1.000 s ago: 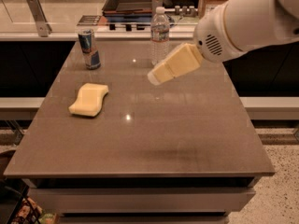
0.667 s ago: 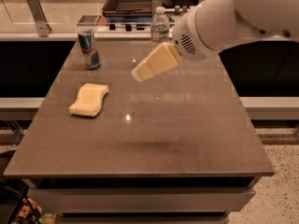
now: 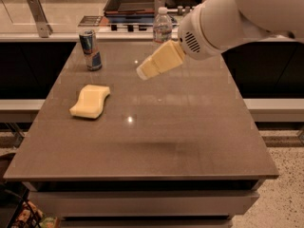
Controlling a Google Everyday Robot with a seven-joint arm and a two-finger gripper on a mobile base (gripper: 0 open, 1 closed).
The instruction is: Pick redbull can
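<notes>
- Toward the far left corner of the table (image 3: 180, 141), the redbull can (image 3: 90, 50) stands upright near the back edge. It is blue and silver with a silver top, and nothing touches it.
- In the air over the back middle of the table hangs the hand (image 3: 144, 72). It is cream-coloured and slants down and to the left from the thick white arm (image 3: 223, 18), which comes in from the upper right.
- The hand carries nothing and rests on nothing. Whether it is spread or pressed together I cannot tell, since from this side it shows as one pale block.
- The tip of the hand lies to the right of the redbull can and well apart from it, with bare table surface between the two.
- A clear plastic water bottle (image 3: 162, 26) with a white cap stands upright at the back edge of the table. It is just left of the arm's rounded end and beyond the hand.
- A yellow sponge (image 3: 90, 101) lies flat on the left half of the table. It is nearer the front than the redbull can and apart from it.
- A soft dark shadow crosses the table surface in front of the hand.
- Beyond the table runs a pale counter with a dark tray (image 3: 133, 1) on it, and a metal bracket (image 3: 39, 15) stands at its left end.
</notes>
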